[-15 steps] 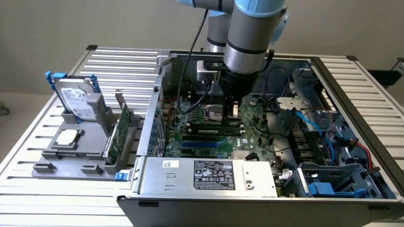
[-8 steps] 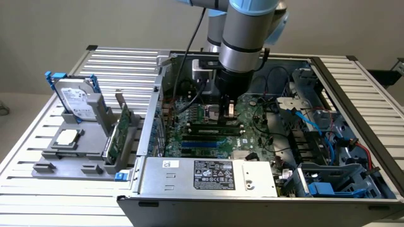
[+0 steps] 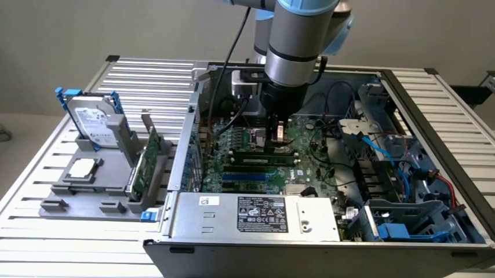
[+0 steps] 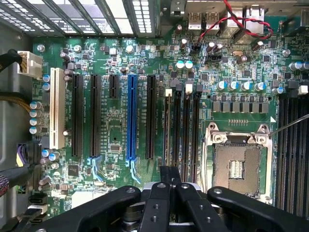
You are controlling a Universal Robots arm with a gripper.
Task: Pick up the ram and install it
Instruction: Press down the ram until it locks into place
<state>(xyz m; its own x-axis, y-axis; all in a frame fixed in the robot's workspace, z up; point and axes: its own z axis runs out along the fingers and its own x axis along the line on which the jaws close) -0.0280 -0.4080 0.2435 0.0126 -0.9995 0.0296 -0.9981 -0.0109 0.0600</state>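
over by the left edge of the slatted tabletop [image 3: 46, 191] a grey holder [image 3: 85, 191] carries a hard drive [image 3: 93, 124] and a tall green expansion card [image 3: 147, 159], its far face hidden. moving right, the open metal computer case [image 3: 232, 231] holds the green motherboard [image 3: 255, 168], partly blocked by the arm. the gripper [image 3: 277, 134] hangs low over the memory slots, jaws pressed together; whether they touch anything i cannot tell. the ram [image 3: 263, 155], a long thin green stick with dark chips, lies seated along a slot just below the fingertips. the case's right edge is cut off.
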